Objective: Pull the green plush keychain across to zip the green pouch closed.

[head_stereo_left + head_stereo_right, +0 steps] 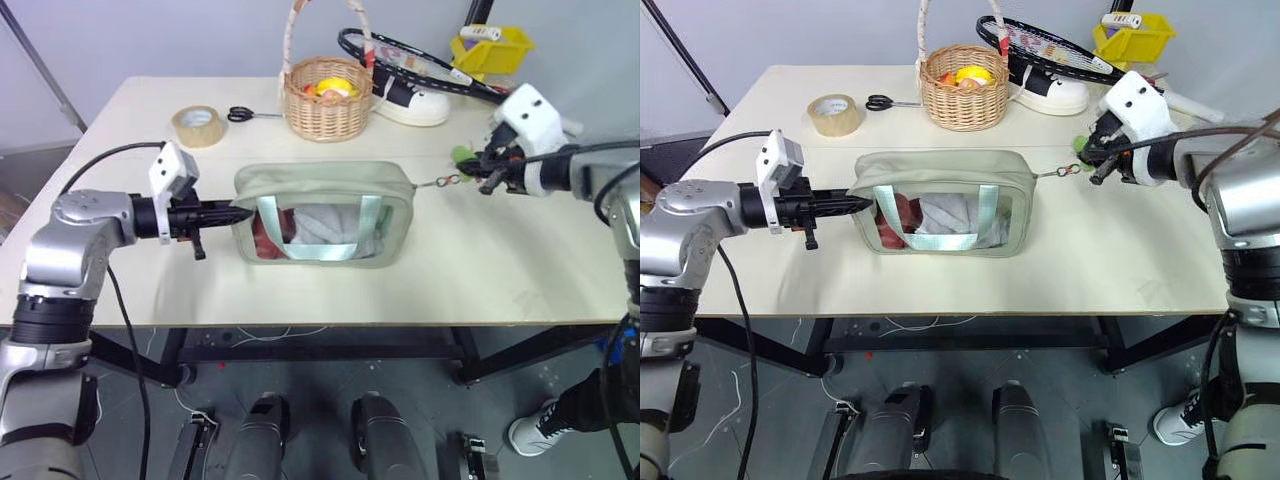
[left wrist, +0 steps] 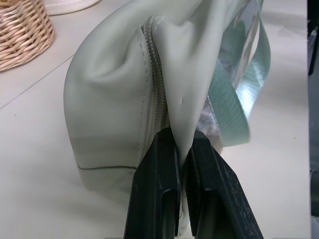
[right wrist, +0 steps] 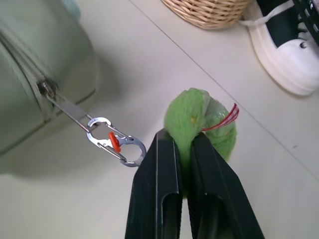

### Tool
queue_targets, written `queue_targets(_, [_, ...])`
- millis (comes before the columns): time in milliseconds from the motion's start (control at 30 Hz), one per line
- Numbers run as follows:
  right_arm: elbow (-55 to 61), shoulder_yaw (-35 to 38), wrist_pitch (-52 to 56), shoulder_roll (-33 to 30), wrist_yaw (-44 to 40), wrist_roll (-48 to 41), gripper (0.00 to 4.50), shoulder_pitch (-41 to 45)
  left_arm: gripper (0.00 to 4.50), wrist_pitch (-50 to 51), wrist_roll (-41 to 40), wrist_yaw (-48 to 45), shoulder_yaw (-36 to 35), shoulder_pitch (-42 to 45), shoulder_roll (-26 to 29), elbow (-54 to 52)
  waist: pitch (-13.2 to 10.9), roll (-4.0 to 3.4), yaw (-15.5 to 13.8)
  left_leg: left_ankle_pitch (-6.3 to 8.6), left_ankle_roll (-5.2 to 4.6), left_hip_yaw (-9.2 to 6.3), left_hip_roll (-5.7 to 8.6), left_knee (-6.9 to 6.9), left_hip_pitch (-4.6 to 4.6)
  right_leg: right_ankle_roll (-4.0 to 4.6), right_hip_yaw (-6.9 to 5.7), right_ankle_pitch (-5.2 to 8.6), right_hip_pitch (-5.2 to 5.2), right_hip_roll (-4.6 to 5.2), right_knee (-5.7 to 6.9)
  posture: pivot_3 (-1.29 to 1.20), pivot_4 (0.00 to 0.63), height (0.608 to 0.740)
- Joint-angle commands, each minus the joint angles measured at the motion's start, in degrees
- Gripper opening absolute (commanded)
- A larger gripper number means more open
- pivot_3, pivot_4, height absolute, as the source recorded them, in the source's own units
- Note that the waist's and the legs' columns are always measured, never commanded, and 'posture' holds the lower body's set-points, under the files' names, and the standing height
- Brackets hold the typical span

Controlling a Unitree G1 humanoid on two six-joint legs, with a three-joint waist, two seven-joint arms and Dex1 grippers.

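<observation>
The green pouch [image 1: 320, 188] lies on the table's middle, its clear window and light-green strap facing me. My left gripper [image 1: 240, 213] is shut on the fabric of the pouch's left end [image 2: 114, 89], beside the zipper seam. The zipper slider [image 3: 46, 88] sits at the pouch's right end, and a metal clip [image 3: 114, 142] hangs from its pull tab. To the right of the pouch, my right gripper [image 3: 183, 137] is shut on the green plush keychain [image 3: 199, 112], held just above the table [image 1: 462, 155]. The tab and clip run in a line from slider to keychain.
A wicker basket [image 1: 327, 100] with yellow and orange fruits stands behind the pouch. A tape roll [image 1: 198, 126] and scissors [image 1: 243, 114] lie at the back left. A white shoe [image 1: 415, 105], a racket [image 1: 400, 55] and a yellow bin [image 1: 490, 47] sit at the back right.
</observation>
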State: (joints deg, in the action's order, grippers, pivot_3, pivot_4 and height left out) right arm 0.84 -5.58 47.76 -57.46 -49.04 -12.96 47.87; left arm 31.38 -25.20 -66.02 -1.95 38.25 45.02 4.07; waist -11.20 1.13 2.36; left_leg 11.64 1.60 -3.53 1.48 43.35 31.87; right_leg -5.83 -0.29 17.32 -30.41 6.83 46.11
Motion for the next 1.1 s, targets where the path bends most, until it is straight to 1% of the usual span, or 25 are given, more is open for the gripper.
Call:
queue_targets(33, [7.0, 1.6, 1.8, -0.7, 2.1, 1.2, 0.04, -6.7, 0.00, 1.7, -0.3, 2.5, -3.1, -1.7, 1.4, -0.7, 0.0, 0.02, -0.1, 0.00, 0.00, 0.00, 0.00, 0.00, 0.00, 0.00, -0.01, 0.00, 0.01, 0.00, -0.01, 0.00, 0.150, 0.644])
queue_targets(100, [10.1, 1.7, 3.4, 0.9, 2.8, 0.3, 0.04, -8.8, 0.00, 2.1, -0.8, 3.0, -3.3, -2.1, 1.5, -1.5, 0.0, 0.01, 0.1, 0.00, 0.00, 0.00, -0.01, 0.04, 0.01, 0.00, 0.00, 0.00, 0.02, 0.01, -0.01, 0.00, 0.150, 0.644])
queue_targets(200, [13.2, -0.1, 4.9, 4.5, 5.1, 0.9, 0.04, -11.7, 0.00, 3.1, -1.5, 3.8, -3.8, -2.9, 1.5, -3.1, 0.0, -0.01, 0.3, 0.00, 0.00, 0.04, -0.07, 0.02, -0.02, 0.00, 0.02, 0.00, 0.00, -0.02, 0.02, 0.00, 0.150, 0.644])
queue_targets(333, [14.6, -4.0, 4.7, 7.4, 6.9, 3.1, 0.04, -13.5, 0.00, 3.7, -2.1, 4.2, -4.3, -3.4, 2.0, -3.7, 0.0, -0.01, 0.2, 0.00, 0.00, 0.03, -0.07, 0.04, -0.02, 0.01, 0.00, 0.00, 0.03, -0.04, 0.01, 0.00, 0.150, 0.644])
queue_targets(500, [14.5, -7.6, 2.9, 7.6, 7.2, 5.7, 0.04, -14.8, 0.00, 4.0, -2.3, 4.3, -4.3, -3.2, 2.0, -3.8, 0.0, -0.01, 0.2, 0.00, 0.00, 0.03, -0.07, 0.04, -0.02, 0.01, -0.01, 0.00, 0.03, -0.04, 0.01, 0.00, 0.150, 0.644])
queue_targets(600, [13.5, -8.0, 2.0, 7.9, 7.2, 6.7, 0.04, -14.5, 0.00, 4.0, -2.3, 4.4, -4.2, -3.2, 2.0, -3.9, 0.0, -0.01, 0.2, 0.00, -0.01, 0.03, -0.07, 0.05, -0.02, 0.01, -0.01, 0.01, 0.03, -0.04, 0.01, 0.00, 0.150, 0.644])
queue_targets(633, [13.1, -7.1, 2.7, 8.3, 7.0, 6.1, 0.04, -13.6, 0.00, 3.9, -2.4, 4.4, -4.1, -3.1, 1.9, -4.0, 0.0, -0.01, 0.2, 0.00, 0.00, 0.03, -0.07, 0.05, -0.02, 0.01, -0.01, 0.01, 0.03, -0.04, 0.01, 0.00, 0.150, 0.644])
queue_targets(733, [12.8, -1.2, 7.5, 9.9, 4.5, 0.2, 1.02, -9.4, 0.00, 4.0, -2.7, 4.3, -4.0, -2.8, 2.0, -4.3, 0.0, -0.01, 0.2, 0.00, -0.01, 0.03, -0.07, 0.06, -0.02, 0.01, -0.01, 0.00, 0.03, -0.04, 0.01, 0.00, 0.150, 0.644])
queue_targets(833, [11.1, 4.1, 9.8, 9.6, 2.1, -4.1, 2.52, -6.2, 0.00, 3.9, -2.8, 4.3, -3.7, -2.5, 1.9, -4.5, 0.0, -0.01, 0.1, 0.00, -0.01, 0.02, -0.07, 0.06, 0.01, 0.01, -0.01, 0.00, 0.01, -0.06, 0.02, 0.00, 0.150, 0.644])
queue_targets(867, [10.3, 5.3, 9.9, 8.7, 0.9, -5.2, 3.11, -5.7, 0.00, 3.8, -3.0, 4.2, -3.6, -2.4, 1.7, -4.7, 0.0, -0.01, 0.1, 0.00, -0.01, 0.02, -0.07, 0.08, 0.01, 0.01, -0.02, 0.00, 0.02, -0.06, 0.02, 0.00, 0.150, 0.644])
queue_targets(933, [9.9, 6.4, 9.1, 7.2, -1.3, -6.7, 4.15, -5.7, 0.00, 3.6, -3.2, 4.0, -3.4, -2.3, 1.5, -4.8, 0.0, -0.01, -0.1, 0.00, -0.01, 0.01, -0.07, 0.10, 0.01, 0.01, -0.03, 0.00, 0.04, -0.06, 0.01, 0.00, 0.150, 0.644])
queue_targets(967, [10.3, 7.1, 8.2, 6.5, -2.3, -7.4, 4.46, -6.0, 0.00, 3.7, -3.3, 4.1, -3.4, -2.3, 1.5, -5.0, 0.0, 0.00, -0.1, 0.01, -0.01, 0.00, -0.07, 0.10, 0.02, 0.01, -0.06, 0.00, 0.04, -0.06, 0.01, 0.00, 0.150, 0.644])
queue_targets(1000, [10.1, 8.3, 7.8, 5.9, -3.2, -8.4, 4.46, -5.5, 0.00, 4.5, -4.0, 4.0, -3.5, -2.5, 1.5, -5.6, 0.0, 0.00, -0.1, 0.01, -0.02, 0.00, -0.07, 0.11, 0.02, 0.01, -0.06, 0.00, 0.05, -0.05, 0.01, 0.00, 0.150, 0.644])
queue_targets(1067, [9.4, 10.0, 7.0, 4.9, -4.6, -9.8, 4.50, -4.8, 0.80, 6.9, -6.0, 4.0, -4.4, -2.5, 1.4, -6.7, 0.0, -0.01, 0.0, 0.01, -0.02, 0.00, -0.07, 0.13, 0.02, 0.01, -0.06, 0.00, 0.06, -0.04, 0.01, 0.00, 0.150, 0.644])
queue_targets(1100, [9.1, 10.3, 6.8, 4.6, -4.9, -10.1, 4.50, -4.6, 1.08, 8.0, -6.8, 4.1, -4.8, -2.4, 1.3, -7.0, 0.0, -0.01, 0.0, 0.01, -0.02, 0.01, -0.07, 0.13, 0.02, 0.01, -0.06, 0.00, 0.06, -0.04, 0.01, 0.00, 0.150, 0.644])
